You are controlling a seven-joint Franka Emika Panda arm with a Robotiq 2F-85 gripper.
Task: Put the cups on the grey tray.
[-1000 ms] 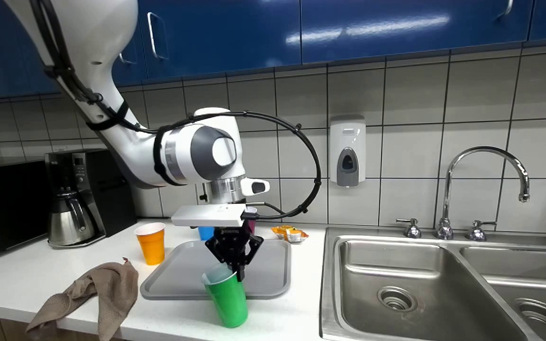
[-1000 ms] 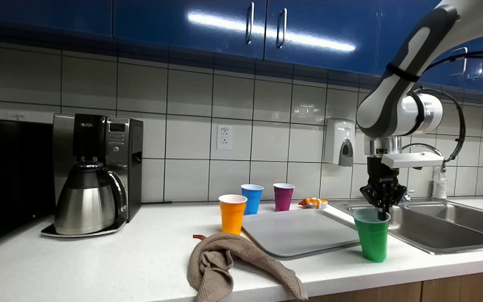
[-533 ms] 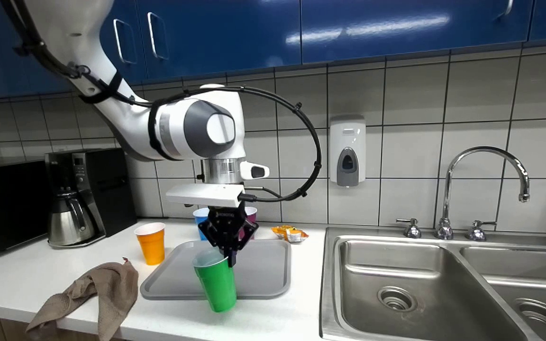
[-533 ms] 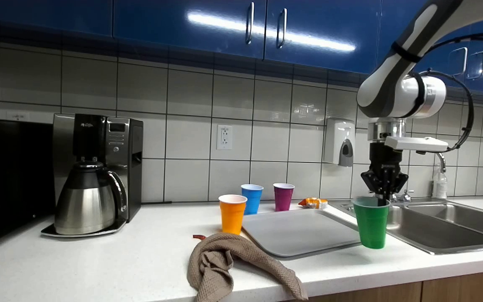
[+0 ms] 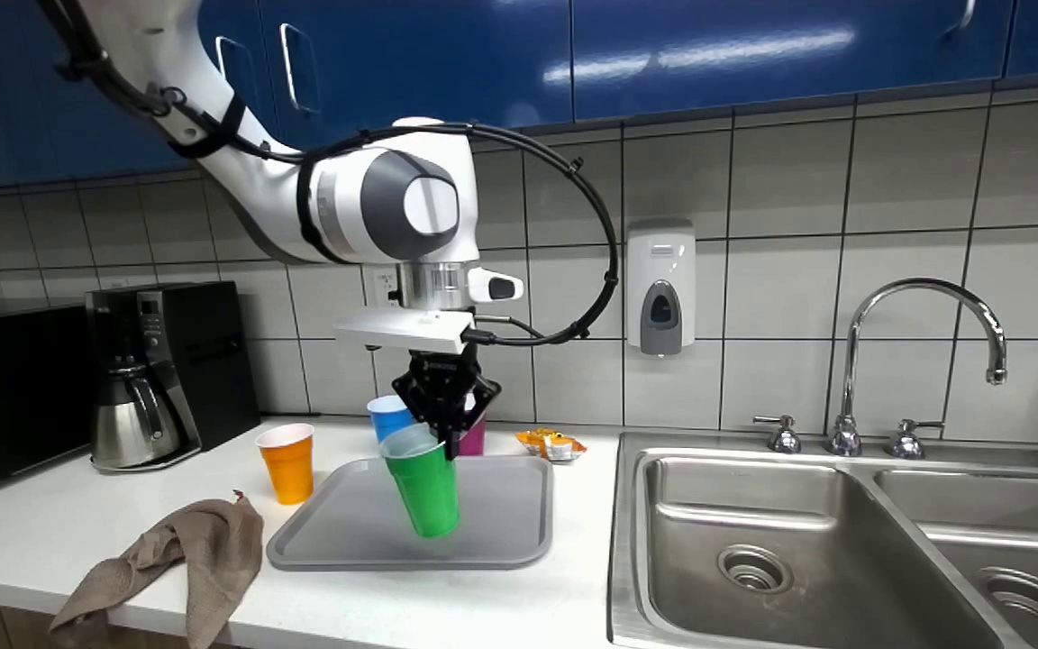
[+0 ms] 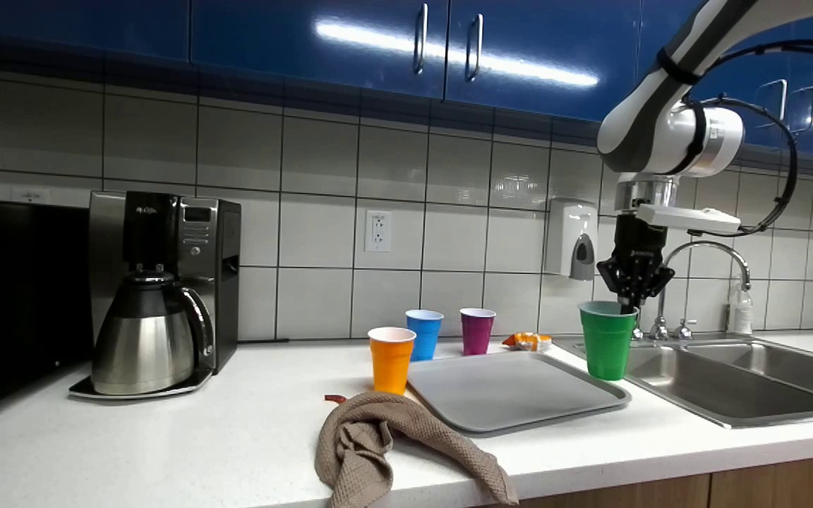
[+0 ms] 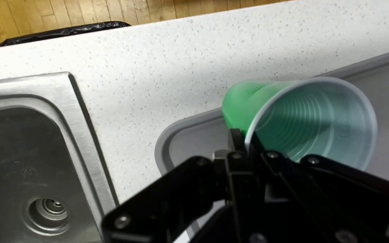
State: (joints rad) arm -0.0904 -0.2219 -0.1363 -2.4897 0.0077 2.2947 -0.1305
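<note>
The green cup (image 5: 426,494) is held raised in the gripper (image 7: 247,140); its wall is pinched at the lip between narrowed fingers, one inside the mouth and one outside; the cup is tilted, mouth leaned left, base swung to the right and near side. In the wrist view its base is seen across the near rim of the grey tray (image 6: 512,388), toward the right end; contact with the tray cannot be confirmed, a gap being judged likelier.

Three other cups are found upright on the table (image 6: 166,444): the orange cup (image 6: 391,361) just left of the tray, on the far side of the brown cloth (image 6: 360,451); the blue cup (image 6: 425,333) and the purple cup (image 6: 477,331) past the far rim, blue left of purple.

Progress: no cup is set down on the tray yet; a first placement is judged under way; green is to be brought farther inward, lowered and released; orange, blue and purple are then to be fetched; if released at this tilt, green might be tipped over the rim.
</note>
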